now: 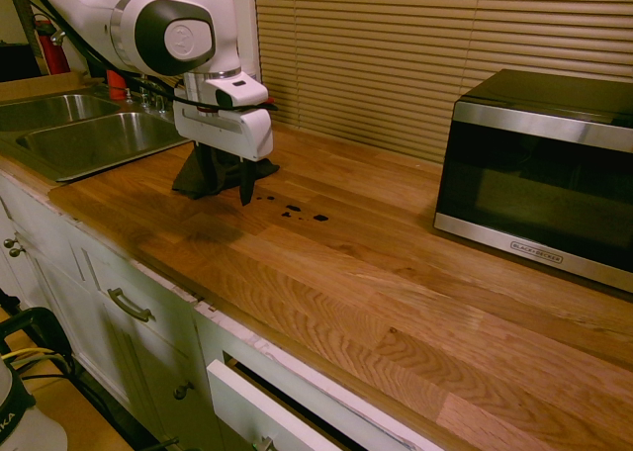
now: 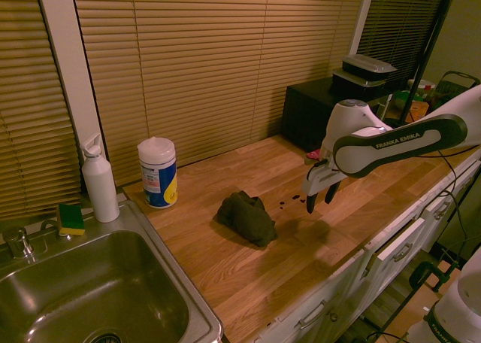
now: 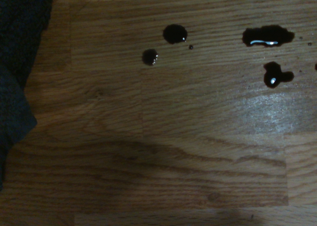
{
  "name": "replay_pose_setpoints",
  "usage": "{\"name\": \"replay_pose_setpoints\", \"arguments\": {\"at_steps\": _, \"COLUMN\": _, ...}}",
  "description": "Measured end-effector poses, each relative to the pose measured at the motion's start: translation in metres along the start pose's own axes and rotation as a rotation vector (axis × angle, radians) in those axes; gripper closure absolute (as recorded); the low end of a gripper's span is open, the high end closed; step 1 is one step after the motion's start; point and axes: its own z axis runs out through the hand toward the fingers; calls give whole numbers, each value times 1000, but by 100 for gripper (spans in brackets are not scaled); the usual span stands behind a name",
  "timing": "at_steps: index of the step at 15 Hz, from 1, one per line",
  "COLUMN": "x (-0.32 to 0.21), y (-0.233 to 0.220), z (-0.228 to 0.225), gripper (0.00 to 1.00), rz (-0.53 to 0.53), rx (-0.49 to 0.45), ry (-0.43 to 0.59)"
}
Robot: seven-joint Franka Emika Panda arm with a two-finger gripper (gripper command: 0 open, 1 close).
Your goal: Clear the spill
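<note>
Just beside the spill (image 1: 293,212), apparently open end effector (image 1: 229,184) above countertop.

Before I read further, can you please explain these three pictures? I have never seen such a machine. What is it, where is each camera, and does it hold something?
It is a white robot arm ending in a two-finger gripper, open and holding nothing. Two pictures come from cameras placed on opposite sides of the kitchen counter; the third comes from a camera on the arm's wrist, looking straight down. On the wood lie small dark drops, the spill, and beside them a crumpled dark cloth. A sink, a wipes canister and a microwave are nearby.
</note>
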Motion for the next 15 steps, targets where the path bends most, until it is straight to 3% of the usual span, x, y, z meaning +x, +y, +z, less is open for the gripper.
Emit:
{"name": "replay_pose_setpoints", "arguments": {"at_steps": 5, "x": -6, "y": -16, "z": -5, "gripper": 0, "rz": -26, "rx": 23, "ry": 16}}
{"name": "replay_pose_setpoints", "arguments": {"at_steps": 15, "x": -59, "y": -129, "z": -37, "gripper": 0, "rz": -133, "rx": 107, "ry": 86}}
